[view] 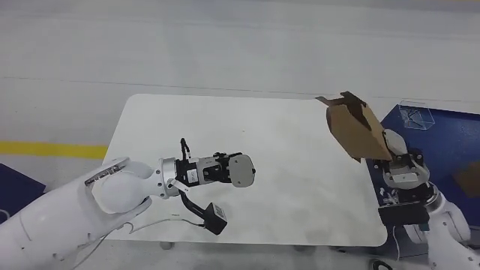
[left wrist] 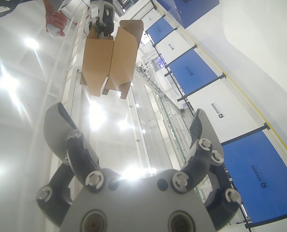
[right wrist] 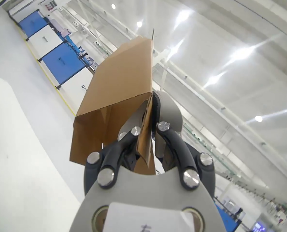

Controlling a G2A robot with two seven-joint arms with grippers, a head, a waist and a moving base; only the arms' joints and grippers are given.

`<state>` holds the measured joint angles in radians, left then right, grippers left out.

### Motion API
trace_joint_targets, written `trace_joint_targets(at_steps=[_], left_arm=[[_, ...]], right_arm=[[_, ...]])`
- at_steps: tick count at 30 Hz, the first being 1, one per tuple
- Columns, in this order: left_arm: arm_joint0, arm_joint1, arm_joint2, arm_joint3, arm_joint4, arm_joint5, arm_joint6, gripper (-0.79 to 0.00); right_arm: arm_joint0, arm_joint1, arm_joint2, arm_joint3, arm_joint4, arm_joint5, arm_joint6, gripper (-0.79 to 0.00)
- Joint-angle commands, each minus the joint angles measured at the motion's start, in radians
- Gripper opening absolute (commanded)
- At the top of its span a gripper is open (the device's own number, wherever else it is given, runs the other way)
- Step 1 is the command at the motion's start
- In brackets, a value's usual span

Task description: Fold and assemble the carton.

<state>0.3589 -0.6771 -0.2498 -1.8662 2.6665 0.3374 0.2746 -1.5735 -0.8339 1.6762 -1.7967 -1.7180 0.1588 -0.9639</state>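
Hanging in the air over the right edge of the white surface (view: 300, 135), the brown carton (view: 356, 127) (left wrist: 109, 59) (right wrist: 119, 85), partly unfolded with its flaps loose, is pinched by one panel between the closed fingers of the right end effector (view: 393, 150) (right wrist: 151, 105). The left end effector (view: 241, 170) (left wrist: 126, 119) sits well apart over the front left part of the surface, fingers spread wide, holding nothing.

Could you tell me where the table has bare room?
The table is bare from its far edge to the left gripper, and between that gripper and the carton. It is covered only at the front left, where the left arm reaches over it, and at the right edge, where the right gripper holds the carton in the air.
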Motion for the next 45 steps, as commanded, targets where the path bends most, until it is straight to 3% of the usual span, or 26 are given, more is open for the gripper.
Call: trace_joint_targets(at_steps=[1,6,19,25,28,29,30,39,45], left_arm=[[0.0,0.0,0.0,0.0,0.0,0.0,0.0,0.0],[0.0,0.0,0.0,0.0,0.0,0.0,0.0,0.0],[0.015,0.001,-0.016,0.019,-0.021,-0.018,-0.028,0.0],[0.059,0.011,-0.086,0.057,-0.141,-0.035,-0.001,0.0],[0.073,0.013,-0.104,0.066,-0.173,-0.026,0.009,0.0],[0.073,0.013,-0.104,0.066,-0.173,-0.026,0.009,0.0],[0.073,0.013,-0.104,0.066,-0.173,-0.026,0.009,0.0],[0.073,0.013,-0.104,0.066,-0.173,-0.026,0.009,0.0],[0.113,0.028,-0.207,0.11,-0.135,0.046,-0.12,0.0]], right_arm=[[0.034,0.0,-0.008,0.026,-0.083,0.025,-0.039,-0.785],[0.12,-0.002,-0.063,0.118,-0.275,0.069,-0.104,-0.785],[0.129,-0.005,-0.058,0.116,-0.242,0.05,-0.124,-0.785],[0.187,-0.005,-0.04,0.236,-0.097,-0.107,-0.241,-0.785],[0.228,-0.003,-0.049,0.302,-0.005,-0.292,-0.303,-0.785],[0.239,-0.002,-0.067,0.318,0.051,-0.429,-0.356,-0.785],[0.247,-0.001,-0.067,0.327,0.064,-0.462,-0.368,-0.785],[0.244,-0.001,-0.072,0.322,0.064,-0.471,-0.363,-0.785],[0.253,0.004,-0.132,0.28,-0.09,-0.553,-0.395,-0.785]])
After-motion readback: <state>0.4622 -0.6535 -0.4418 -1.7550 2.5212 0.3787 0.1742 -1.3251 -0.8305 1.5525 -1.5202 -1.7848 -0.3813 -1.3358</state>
